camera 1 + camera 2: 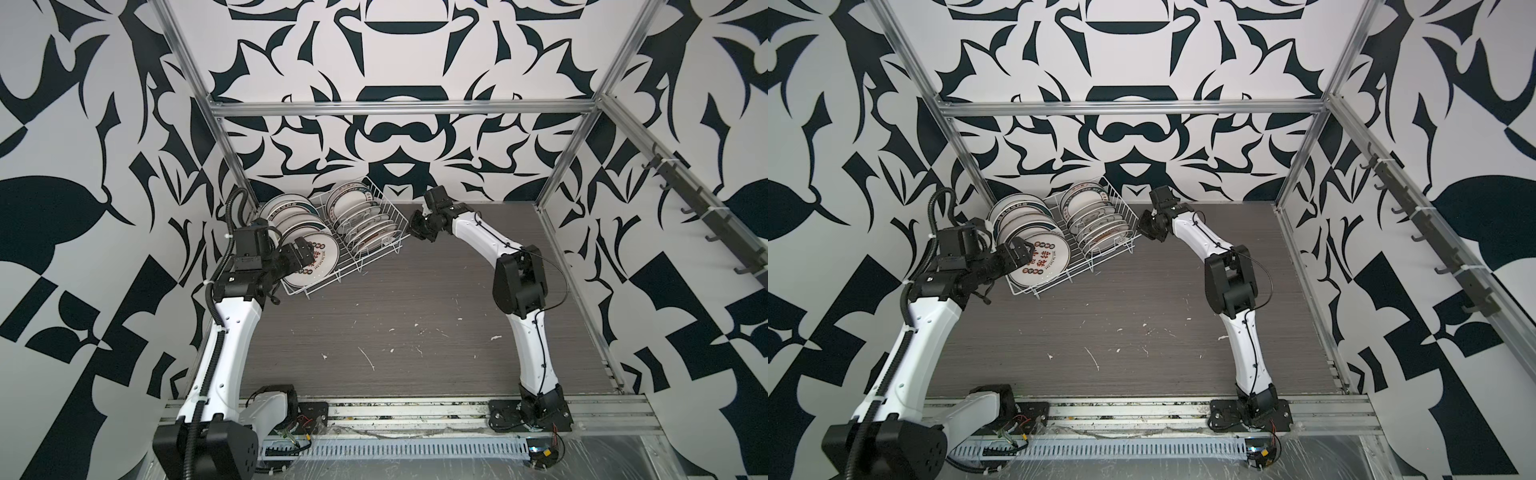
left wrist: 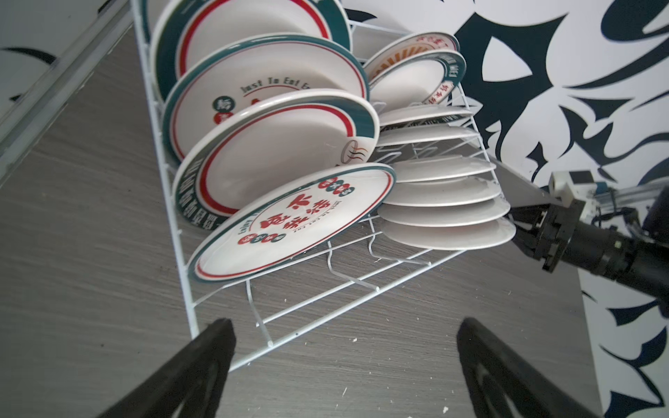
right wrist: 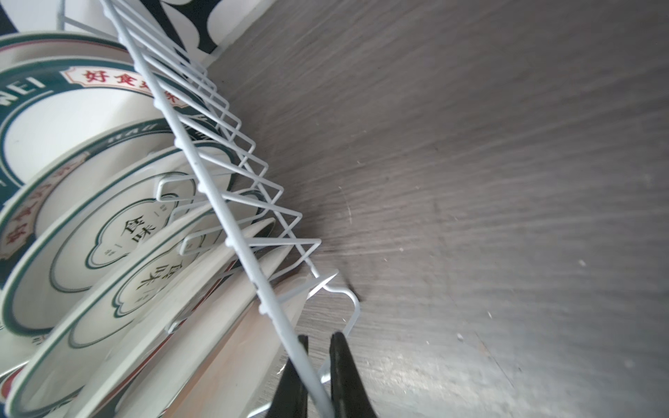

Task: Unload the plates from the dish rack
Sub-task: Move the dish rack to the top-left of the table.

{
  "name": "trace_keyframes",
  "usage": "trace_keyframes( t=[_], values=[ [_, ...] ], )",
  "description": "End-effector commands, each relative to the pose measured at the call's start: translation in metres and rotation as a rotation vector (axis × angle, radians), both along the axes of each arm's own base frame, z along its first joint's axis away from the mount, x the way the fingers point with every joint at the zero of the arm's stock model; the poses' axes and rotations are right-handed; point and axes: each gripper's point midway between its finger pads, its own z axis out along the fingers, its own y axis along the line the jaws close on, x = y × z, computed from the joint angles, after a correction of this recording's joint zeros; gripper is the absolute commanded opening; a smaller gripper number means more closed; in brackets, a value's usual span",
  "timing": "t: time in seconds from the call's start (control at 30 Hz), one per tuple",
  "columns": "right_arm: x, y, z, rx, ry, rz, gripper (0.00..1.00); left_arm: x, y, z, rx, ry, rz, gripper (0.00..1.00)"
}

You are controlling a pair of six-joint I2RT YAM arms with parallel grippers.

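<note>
Pinching the top rail of the white wire dish rack point(image 3: 216, 193), your right gripper point(image 3: 319, 338) has its jaws drawn almost together on that wire near the rack's corner, and the row of smaller plates point(image 3: 119, 231) stands just inside the rail beside its fingers. Your left gripper point(image 2: 345, 322) is spread wide and holds nothing, hovering over the grey wood-grain table point(image 2: 90, 253) just short of the rack's end. Straight ahead of it leans the front plate point(image 2: 289, 220) with red Chinese characters, and the teal-rimmed plates point(image 2: 268, 152) stand behind that one, farther from the fingers.
</note>
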Motion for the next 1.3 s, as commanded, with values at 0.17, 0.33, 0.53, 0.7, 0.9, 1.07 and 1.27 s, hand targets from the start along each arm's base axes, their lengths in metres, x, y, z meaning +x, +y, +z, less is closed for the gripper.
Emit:
trace_keyframes(
  t=[0.17, 0.33, 0.53, 0.7, 0.9, 1.07, 1.27],
  values=[
    [-0.016, 0.021, -0.012, -0.005, 0.064, 0.17, 0.0, 0.032, -0.03, 0.006, 0.153, -0.038, -0.146, 0.99],
    [-0.018, 0.027, -0.012, 0.001, 0.063, 0.198, 0.0, 0.047, -0.06, 0.001, 0.165, -0.044, -0.235, 0.99],
    [-0.018, 0.027, 0.004, 0.005, 0.026, 0.213, 0.13, 0.058, -0.072, -0.004, 0.216, -0.057, -0.25, 0.99],
    [-0.017, 0.017, 0.015, -0.018, 0.005, 0.19, 0.23, 0.063, -0.071, -0.008, 0.234, -0.043, -0.242, 0.99],
    [-0.017, 0.005, 0.022, -0.042, -0.001, 0.162, 0.37, 0.062, -0.063, -0.004, 0.266, -0.032, -0.208, 0.99],
    [-0.019, -0.004, 0.03, -0.056, -0.012, 0.149, 0.47, 0.057, -0.047, 0.006, 0.327, -0.033, -0.149, 0.99],
    [-0.026, -0.017, 0.04, -0.085, -0.027, 0.143, 0.56, 0.04, -0.026, 0.017, 0.484, -0.007, -0.165, 0.99]
  ],
)
